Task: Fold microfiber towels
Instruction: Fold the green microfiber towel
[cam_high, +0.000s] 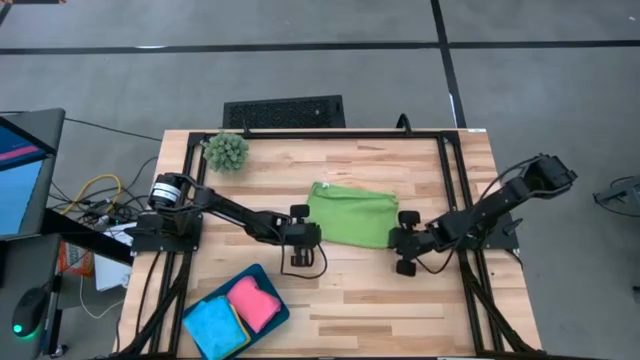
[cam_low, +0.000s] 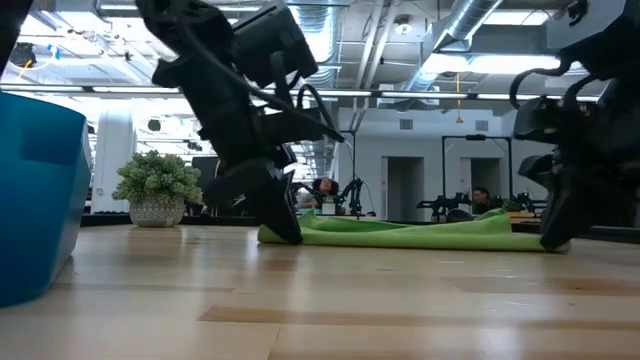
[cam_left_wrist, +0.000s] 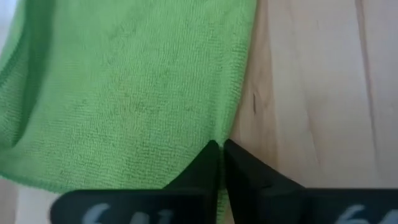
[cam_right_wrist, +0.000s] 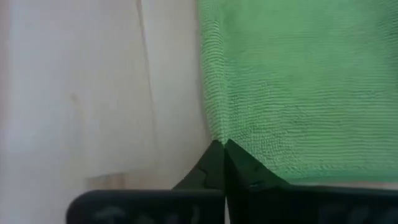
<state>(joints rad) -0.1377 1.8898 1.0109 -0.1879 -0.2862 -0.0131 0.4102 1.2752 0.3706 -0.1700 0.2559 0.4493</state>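
Now both my grippers are pinched onto the green towel (cam_high: 350, 215), which lies folded once in the middle of the high view on the wooden table (cam_high: 400, 300). My left gripper (cam_high: 303, 236) sits at the towel's lower left corner, and the left wrist view shows its fingertips (cam_left_wrist: 211, 155) drawn together with the cloth's edge caught between them. My right gripper (cam_high: 403, 240) is at the lower right corner, its jaws likewise closed on the hem, as the right wrist view shows.

I judge the cloth soft, limp and very light: it sags flat on the wood in the low view and its nap looks grippy, not slick. It should not slip from closed pads, but it will droop and bunch between my two holds if I let them drift together. Corners are the right places to hold, with the edge between them kept taut while I carry it over.

At the lower left of the high view the teal tray (cam_high: 275, 312) holds the blue towel (cam_high: 215, 325) and the pink towel (cam_high: 255, 302), already folded. The green plant (cam_high: 226, 151) stands at the upper left, well apart.
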